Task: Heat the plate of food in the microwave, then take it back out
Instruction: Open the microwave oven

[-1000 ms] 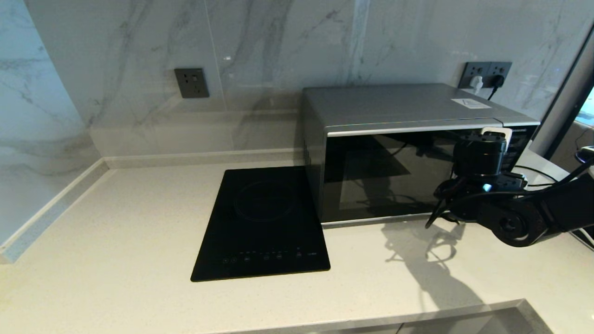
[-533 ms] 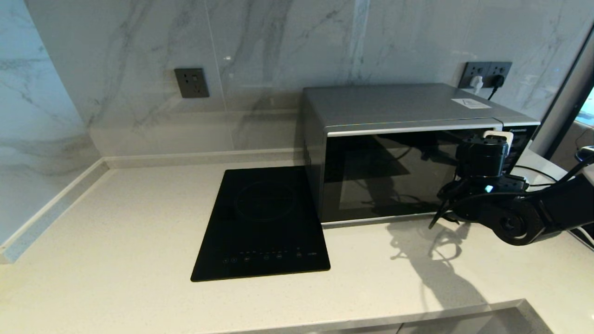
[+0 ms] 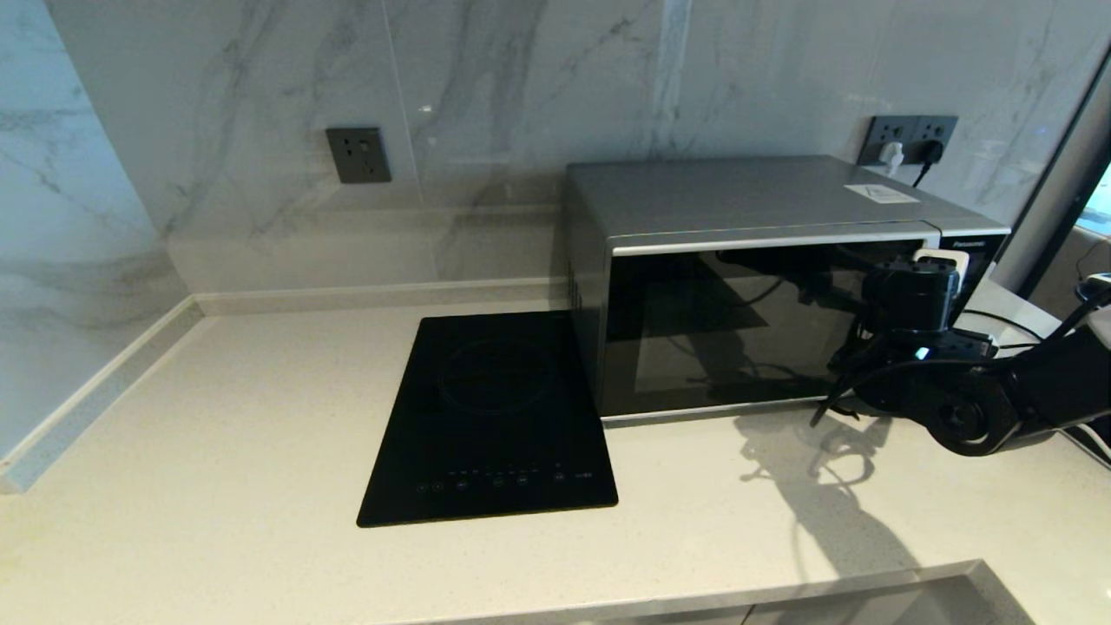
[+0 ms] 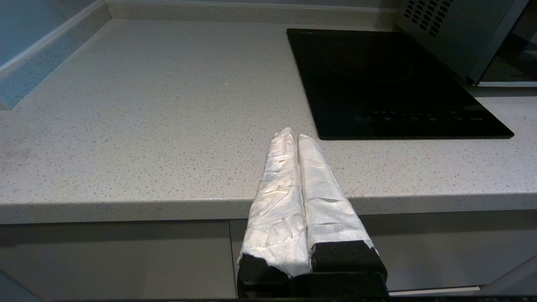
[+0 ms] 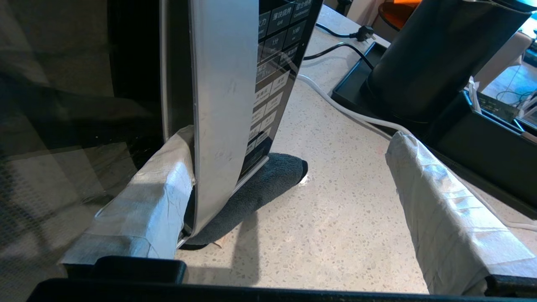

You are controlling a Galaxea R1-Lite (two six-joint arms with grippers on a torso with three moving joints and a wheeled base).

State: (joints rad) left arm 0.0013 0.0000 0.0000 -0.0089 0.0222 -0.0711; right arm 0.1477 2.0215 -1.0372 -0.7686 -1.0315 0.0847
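The silver microwave (image 3: 746,204) stands at the back right of the counter with its dark glass door shut. My right gripper (image 3: 936,260) is at the door's right edge, open wide. In the right wrist view one taped finger (image 5: 159,184) sits behind the curved silver handle (image 5: 222,105), between it and the glass. The other finger (image 5: 440,201) stands far out to the side, past the black button panel (image 5: 272,63). The right gripper (image 5: 289,140) grips nothing. My left gripper (image 4: 293,135) is parked shut over the counter's front edge. The plate of food is out of view.
A flat black induction hob (image 3: 490,417) lies left of the microwave. A dark cloth (image 5: 260,184) is under the microwave's front corner. A white cable (image 5: 348,111) and a black appliance on a tray (image 5: 419,63) are to its right. A raised ledge (image 3: 868,586) borders the back and left side.
My right arm has shifted a little to the right and closer to the microwave's handle, its jaws still wide. The door has stayed shut.
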